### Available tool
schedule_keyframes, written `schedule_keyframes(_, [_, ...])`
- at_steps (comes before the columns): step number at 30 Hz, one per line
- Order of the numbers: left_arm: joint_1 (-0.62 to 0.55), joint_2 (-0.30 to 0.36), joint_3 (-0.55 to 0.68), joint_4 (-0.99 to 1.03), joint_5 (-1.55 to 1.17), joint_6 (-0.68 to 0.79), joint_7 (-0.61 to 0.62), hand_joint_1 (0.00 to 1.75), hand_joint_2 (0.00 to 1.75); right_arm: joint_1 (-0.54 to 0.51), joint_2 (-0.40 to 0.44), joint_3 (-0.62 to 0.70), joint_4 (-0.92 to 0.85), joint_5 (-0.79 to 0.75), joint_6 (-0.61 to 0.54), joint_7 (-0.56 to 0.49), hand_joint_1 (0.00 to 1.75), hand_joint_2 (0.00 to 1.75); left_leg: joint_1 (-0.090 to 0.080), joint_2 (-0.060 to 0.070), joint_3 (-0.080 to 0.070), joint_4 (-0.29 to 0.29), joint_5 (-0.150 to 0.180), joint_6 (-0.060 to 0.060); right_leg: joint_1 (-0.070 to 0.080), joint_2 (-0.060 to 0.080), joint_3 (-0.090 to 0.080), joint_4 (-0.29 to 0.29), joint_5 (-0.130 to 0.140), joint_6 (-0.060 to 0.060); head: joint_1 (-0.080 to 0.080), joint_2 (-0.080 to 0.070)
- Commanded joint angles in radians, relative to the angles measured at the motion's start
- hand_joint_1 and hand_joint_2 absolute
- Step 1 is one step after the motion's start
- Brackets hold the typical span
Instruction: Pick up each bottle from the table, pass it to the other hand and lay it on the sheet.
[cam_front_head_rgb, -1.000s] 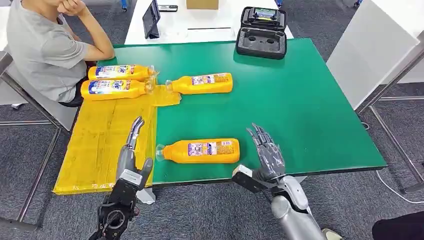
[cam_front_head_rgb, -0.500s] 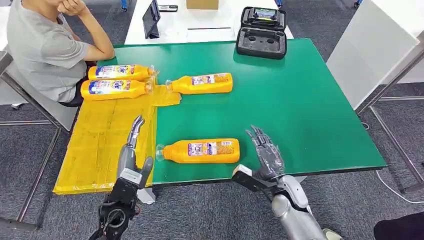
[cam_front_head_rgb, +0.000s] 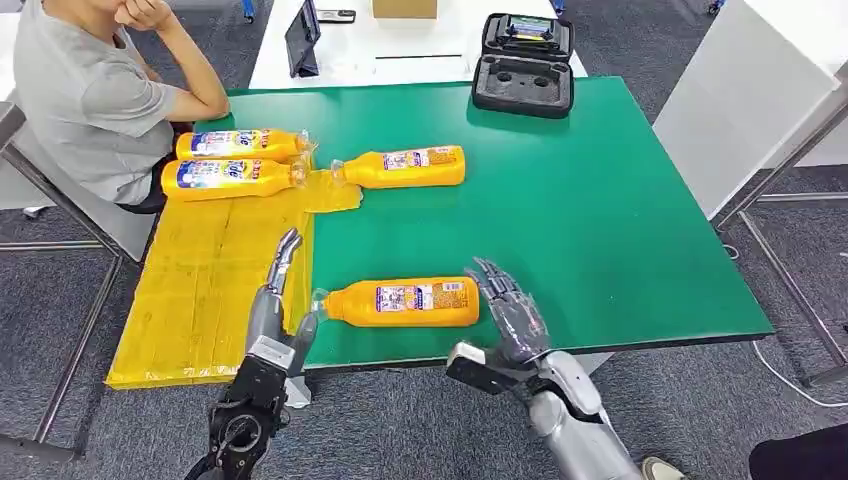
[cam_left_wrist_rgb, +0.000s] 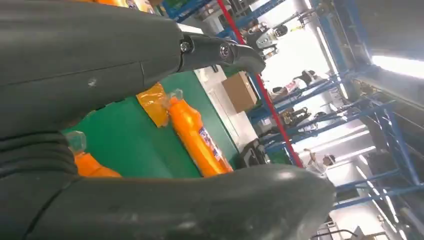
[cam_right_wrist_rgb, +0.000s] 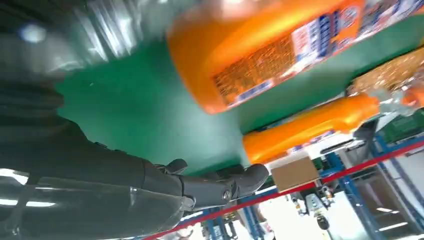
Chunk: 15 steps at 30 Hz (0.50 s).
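Green table (cam_front_head_rgb: 600, 210) holds blue-labelled orange bottles (cam_front_head_rgb: 235, 180).

Four orange bottles lie on their sides: two blue-labelled bottles (cam_front_head_rgb: 237, 145) (cam_front_head_rgb: 232, 178) rest side by side on the far end of the yellow sheet (cam_front_head_rgb: 205, 290), caps pointing right. A third bottle (cam_front_head_rgb: 403, 167) lies on the green counter (cam_front_head_rgb: 600, 210) with its clear cap at the sheet's corner. The near bottle (cam_front_head_rgb: 400, 301) lies on the counter just right of the sheet, cap toward it.

Left hand (cam_left_wrist_rgb: 100, 70) fingers apart, orange bottle (cam_left_wrist_rgb: 197, 137) lying on green table (cam_left_wrist_rgb: 135, 150), yellow sheet (cam_left_wrist_rgb: 154, 102) corner beside it
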Motion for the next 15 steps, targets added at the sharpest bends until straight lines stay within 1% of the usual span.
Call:
schedule_keyframes(1, [-0.075,-0.011,-0.038,0.112,0.005,-0.005,-0.005,0.00,0.00,-0.016,0.003,0.057,0.007,-0.009,0.043,-0.027,0.00,1.75,-0.001,0.000,0.006,-0.001,-0.001,0.000,0.000,-0.002,0.006,-0.001,-0.002,0.000,0.000,0.000])
schedule_keyframes(5, [-0.085,-0.014,-0.044,0.126,0.009,-0.003,-0.010,0.00,0.00,-0.036,0.005,0.069,0.021,-0.004,0.051,-0.034,0.00,1.75,-0.001,0.000,0.003,-0.001,0.000,0.000,-0.001,-0.001,0.003,-0.001,-0.001,0.000,0.000,0.000])
schedule_keyframes(6, [-0.091,-0.017,-0.046,0.133,0.011,-0.003,-0.011,0.00,0.00,-0.043,0.007,0.072,0.026,-0.004,0.056,-0.034,0.00,1.75,-0.001,0.000,0.006,-0.001,-0.001,0.000,-0.001,-0.001,0.006,-0.001,-0.001,0.000,0.000,0.000])
schedule_keyframes(8, [-0.095,-0.019,-0.050,0.137,0.014,-0.003,-0.013,0.00,0.00,-0.052,0.009,0.081,0.035,0.000,0.064,-0.036,0.00,1.75,-0.001,0.000,0.002,-0.001,0.000,0.000,0.000,-0.001,0.002,0.000,0.000,0.000,0.000,0.000])
schedule_keyframes(11, [-0.099,-0.020,-0.054,0.135,0.014,-0.004,-0.013,0.00,0.00,-0.076,0.016,0.084,0.063,0.000,0.077,-0.032,0.00,1.75,-0.001,0.001,0.005,-0.001,-0.001,0.000,0.000,-0.001,0.005,-0.001,-0.001,0.000,0.000,0.000])
schedule_keyframes(15, [-0.099,-0.019,-0.057,0.132,0.013,-0.002,-0.011,0.00,0.00,-0.097,0.021,0.077,0.091,-0.004,0.079,-0.025,0.00,1.75,0.000,0.001,0.003,-0.001,0.000,0.000,0.000,0.000,0.003,-0.001,0.000,0.000,0.000,0.000])
